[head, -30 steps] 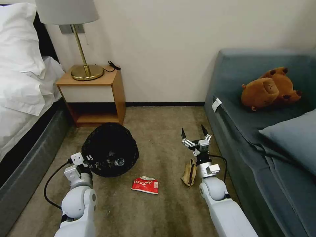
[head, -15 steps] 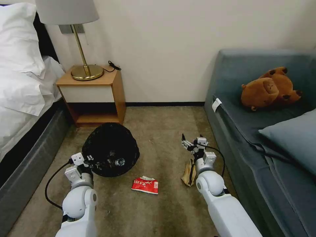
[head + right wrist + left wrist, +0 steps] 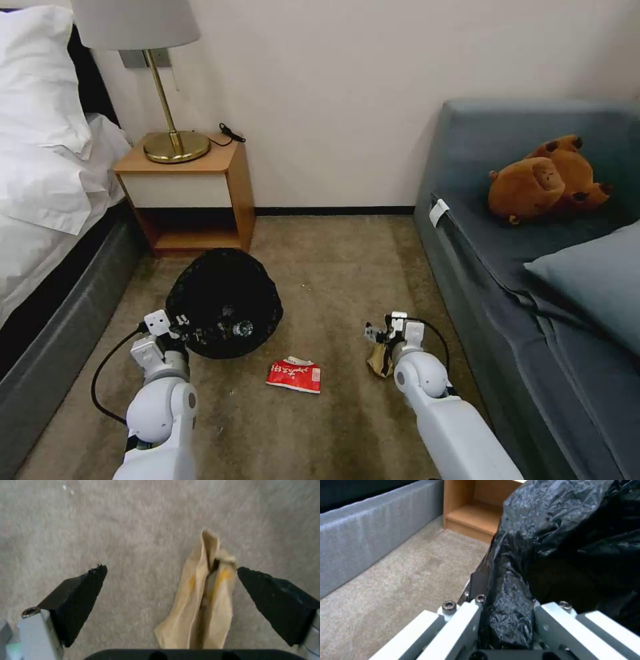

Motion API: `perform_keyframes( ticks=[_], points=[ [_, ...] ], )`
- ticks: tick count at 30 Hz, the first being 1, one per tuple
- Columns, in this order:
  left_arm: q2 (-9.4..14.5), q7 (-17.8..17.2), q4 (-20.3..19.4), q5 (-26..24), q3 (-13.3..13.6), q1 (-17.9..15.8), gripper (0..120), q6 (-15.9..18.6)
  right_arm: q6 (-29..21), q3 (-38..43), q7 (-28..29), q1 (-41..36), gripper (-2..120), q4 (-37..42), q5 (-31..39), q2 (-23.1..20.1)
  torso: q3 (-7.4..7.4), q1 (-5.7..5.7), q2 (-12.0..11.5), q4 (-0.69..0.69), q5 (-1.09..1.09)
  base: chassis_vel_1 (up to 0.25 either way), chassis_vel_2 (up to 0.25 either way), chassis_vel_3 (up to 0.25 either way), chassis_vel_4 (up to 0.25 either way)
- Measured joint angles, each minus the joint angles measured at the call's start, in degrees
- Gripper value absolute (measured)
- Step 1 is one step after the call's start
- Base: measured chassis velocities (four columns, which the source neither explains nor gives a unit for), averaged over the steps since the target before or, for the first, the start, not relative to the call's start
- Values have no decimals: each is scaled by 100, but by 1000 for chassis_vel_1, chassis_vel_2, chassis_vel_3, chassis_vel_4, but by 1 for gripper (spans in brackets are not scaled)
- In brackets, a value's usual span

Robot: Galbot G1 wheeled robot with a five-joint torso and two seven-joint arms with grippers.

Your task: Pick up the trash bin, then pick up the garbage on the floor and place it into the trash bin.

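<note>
Left gripper (image 3: 506, 620) clamps the trash bin (image 3: 223, 303) liner; right gripper (image 3: 171, 600) gapes over the tan scrap (image 3: 200, 600) — we'd centre it, then close.

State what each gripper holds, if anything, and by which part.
The left gripper is shut on the black-bag-lined round trash bin, gripping its bag-covered rim. The right gripper holds nothing; it is open over the tan crumpled scrap.

A: What is showing between the black jaws?
B: A tan-brown scrap (image 3: 203, 600), streaked yellow, is lying on beige carpet (image 3: 133, 525).
A: And by the white jaws?
B: The trash bin's (image 3: 223, 303) crinkled black bag (image 3: 553, 542) is shining grey. A red-and-white packet (image 3: 294, 375) is lying apart.
</note>
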Motion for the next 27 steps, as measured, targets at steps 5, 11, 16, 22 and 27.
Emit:
perform_keyframes(
  ticks=[5, 11, 16, 22, 27],
  points=[
    [23, -1, -8, -19, -29, 25, 2, 5, 87, 29, -119, 60, 100, -287, -93, 66, 0, 0, 0, 1, 0, 0, 0, 0, 0],
    [22, -2, -20, -19, -13, 57, 2, 9, 303, 132, -302, 163, 100, -819, -297, 140, 0, 0, 0, 0, -1, 0, 0, 0, 0],
    [22, -3, -71, -14, -1, 89, 2, 15, 496, 268, -499, 261, 100, -1327, -441, 213, 0, 0, 0, 0, 0, 0, 0, 0, 0],
    [33, -4, -124, 1, -2, 116, 2, 28, 641, 355, -672, 313, 100, -1635, -543, 244, 0, 0, 0, 0, 0, 0, 0, 0, 0],
    [18, -6, -127, 30, 18, 116, 2, 32, 768, 393, -790, 320, 100, -1773, -627, 254, 0, 0, 0, 0, 0, 0, 0, 0, 0]
  ],
)
